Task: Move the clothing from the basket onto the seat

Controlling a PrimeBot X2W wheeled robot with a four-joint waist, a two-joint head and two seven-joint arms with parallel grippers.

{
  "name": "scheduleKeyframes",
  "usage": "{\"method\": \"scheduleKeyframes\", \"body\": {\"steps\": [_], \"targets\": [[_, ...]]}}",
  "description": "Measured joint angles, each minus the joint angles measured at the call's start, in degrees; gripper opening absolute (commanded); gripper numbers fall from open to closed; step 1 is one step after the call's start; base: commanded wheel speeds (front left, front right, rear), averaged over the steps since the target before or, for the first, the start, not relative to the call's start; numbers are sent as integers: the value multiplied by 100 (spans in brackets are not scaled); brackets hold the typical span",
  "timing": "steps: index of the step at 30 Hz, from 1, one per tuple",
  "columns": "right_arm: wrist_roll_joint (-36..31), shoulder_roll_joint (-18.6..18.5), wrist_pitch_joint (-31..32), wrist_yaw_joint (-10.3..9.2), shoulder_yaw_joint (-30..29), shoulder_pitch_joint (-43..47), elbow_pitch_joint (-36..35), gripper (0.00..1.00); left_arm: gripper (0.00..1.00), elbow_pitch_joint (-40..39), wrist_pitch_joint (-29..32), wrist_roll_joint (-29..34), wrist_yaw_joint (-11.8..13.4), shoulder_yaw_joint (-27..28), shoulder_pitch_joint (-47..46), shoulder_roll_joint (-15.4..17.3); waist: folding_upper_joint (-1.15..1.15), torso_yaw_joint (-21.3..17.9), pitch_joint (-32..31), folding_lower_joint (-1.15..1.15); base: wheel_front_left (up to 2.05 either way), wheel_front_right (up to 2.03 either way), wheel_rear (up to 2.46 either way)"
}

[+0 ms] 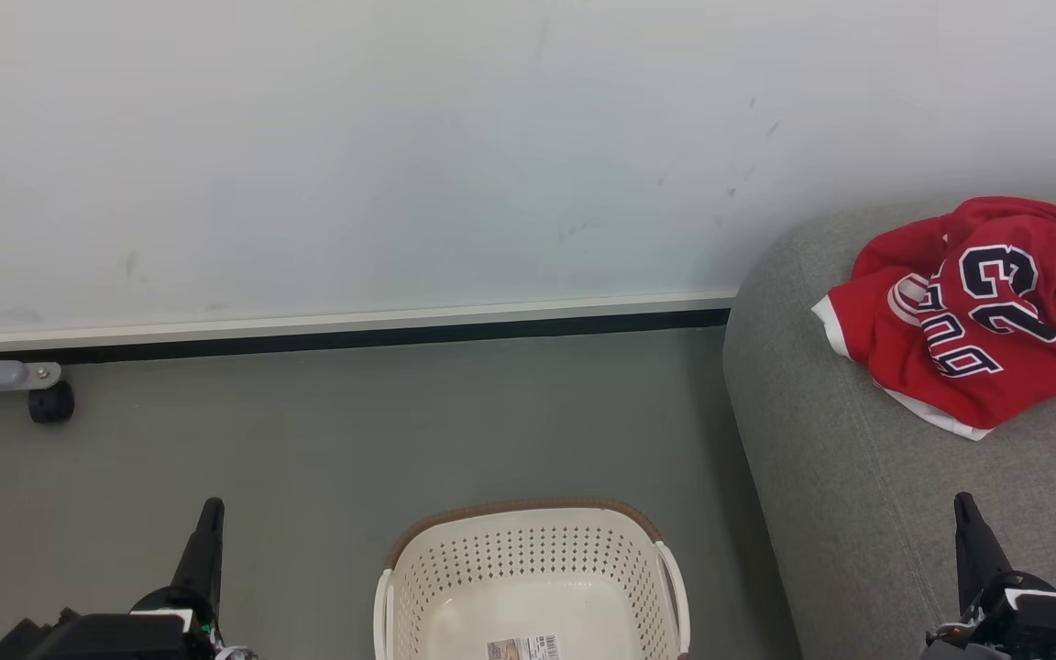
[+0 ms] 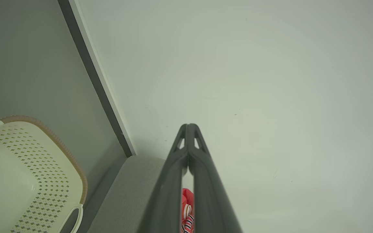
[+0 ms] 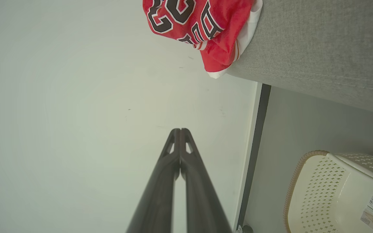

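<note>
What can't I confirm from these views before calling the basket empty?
Basket: head view's bottom edge cuts off its near half; both wrist views crop it too.
Label on its floor: too small to read.
Clothing: crumpled, clipped by the head view's right edge; piece count unclear.
Left wrist view: the shut left gripper hides most of the clothing.

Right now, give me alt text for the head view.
A crumpled red jersey lies on the grey sofa at right; the cream laundry basket, bottom centre, looks empty. The left gripper and right gripper, both shut, flank it.
</note>
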Motion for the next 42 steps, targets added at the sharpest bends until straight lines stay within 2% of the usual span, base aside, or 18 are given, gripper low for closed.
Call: {"method": "scheduleKeyframes", "body": {"steps": [42], "targets": [[0, 0, 0, 0, 0, 0, -1, 0, 0, -3, 0, -1, 0, 0, 0, -1, 0, 0, 0, 0, 0, 0, 0]]}}
